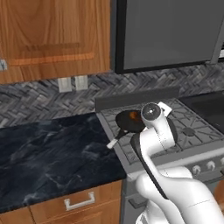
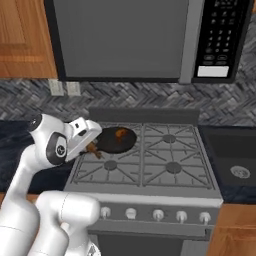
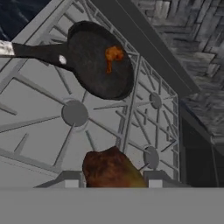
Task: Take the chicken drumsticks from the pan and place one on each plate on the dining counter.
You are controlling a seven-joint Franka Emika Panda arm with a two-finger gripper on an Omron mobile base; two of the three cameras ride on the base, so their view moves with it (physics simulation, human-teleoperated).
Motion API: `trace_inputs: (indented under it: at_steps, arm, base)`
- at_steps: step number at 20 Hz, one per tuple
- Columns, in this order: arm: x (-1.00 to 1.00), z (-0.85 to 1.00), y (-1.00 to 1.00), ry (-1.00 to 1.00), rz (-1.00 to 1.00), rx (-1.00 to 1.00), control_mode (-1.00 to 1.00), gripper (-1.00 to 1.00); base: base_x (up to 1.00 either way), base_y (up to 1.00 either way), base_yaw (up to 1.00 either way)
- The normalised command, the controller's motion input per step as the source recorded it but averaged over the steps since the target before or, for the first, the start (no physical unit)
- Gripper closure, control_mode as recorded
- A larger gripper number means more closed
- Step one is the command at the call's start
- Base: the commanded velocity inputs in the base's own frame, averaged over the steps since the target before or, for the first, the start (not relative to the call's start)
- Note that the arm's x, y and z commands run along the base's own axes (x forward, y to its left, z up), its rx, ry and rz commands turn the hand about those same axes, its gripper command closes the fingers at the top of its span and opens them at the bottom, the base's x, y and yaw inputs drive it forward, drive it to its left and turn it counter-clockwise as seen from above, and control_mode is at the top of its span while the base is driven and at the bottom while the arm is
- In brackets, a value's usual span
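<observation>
One drumstick (image 3: 111, 168) clamped in gripper (image 3: 113, 180) — other drumstick (image 3: 113, 55) in pan (image 3: 94, 65)

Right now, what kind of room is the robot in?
A kitchen, it looks like: a gas stove with a black frying pan on it, a microwave above, and wooden cabinets over a dark marble counter.

The arm (image 1: 175, 188) is built of smooth, glossy white rounded shells with dark bands at the joints, a round grey cap with a small white dot on one joint (image 2: 56, 146), a blocky white hand (image 2: 82, 136), and two small dark fingertips (image 3: 70, 179).
</observation>
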Motion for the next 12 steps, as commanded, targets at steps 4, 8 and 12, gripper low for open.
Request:
trace_inputs:
  at_steps: [4, 8, 12]
  arm:
    - [0.00, 0.00, 0.00, 0.00, 0.00, 0.00, 1.00, 1.00]
    - [0.00, 0.00, 0.00, 0.00, 0.00, 0.00, 1.00, 1.00]
    - [0.00, 0.00, 0.00, 0.00, 0.00, 0.00, 1.00, 1.00]
  base:
    - [-0.01, 0.03, -0.53]
    - [-0.02, 0.01, -0.62]
    - [-0.01, 0.00, -0.62]
